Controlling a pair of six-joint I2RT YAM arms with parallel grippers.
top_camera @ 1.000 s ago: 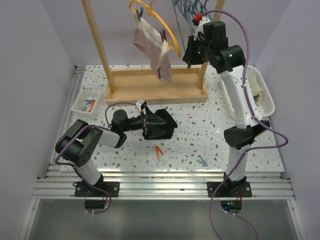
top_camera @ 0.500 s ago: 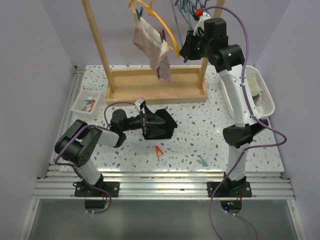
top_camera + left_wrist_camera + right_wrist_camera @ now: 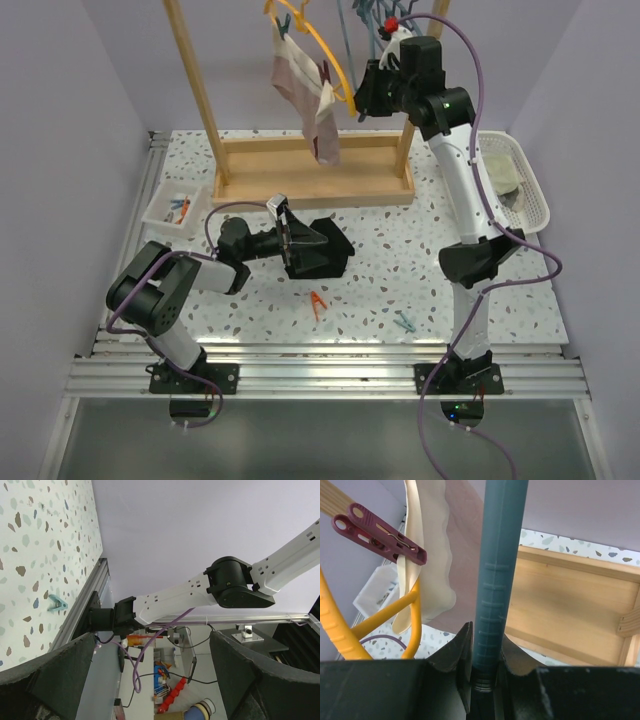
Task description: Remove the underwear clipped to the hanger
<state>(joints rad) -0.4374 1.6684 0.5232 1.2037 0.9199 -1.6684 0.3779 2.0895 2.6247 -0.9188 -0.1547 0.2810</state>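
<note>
Pink-mauve underwear point(image 3: 310, 100) hangs off the yellow hanger point(image 3: 335, 60) high on the wooden rack point(image 3: 310, 170). A maroon clothespin point(image 3: 327, 72) clips its right corner and a blue clothespin point(image 3: 283, 22) clips the left one. In the right wrist view the maroon peg bites the pale trim.

Black underwear point(image 3: 322, 252) is off the hanger, lying crumpled on the bench point(image 3: 400, 260) in front of the rack.

Your right hand point(image 3: 362, 98) is up beside the hanger, right of the pink pair and not touching the cloth. Its fingers are pinched on a teal rod point(image 3: 497, 570) that runs upright between them.

Your left hand point(image 3: 290, 240) is held above the bench just beside the black pair, fingers spread wide with nothing between them. You can't tell whether it touches the cloth.

An orange clothespin point(image 3: 318, 302) and a teal clothespin point(image 3: 404, 322) lie loose on the bench nearer you. A white tray point(image 3: 172, 208) with pegs sits far left. The white basket point(image 3: 525, 190) on the right holds a pale green cloth point(image 3: 500, 175).
</note>
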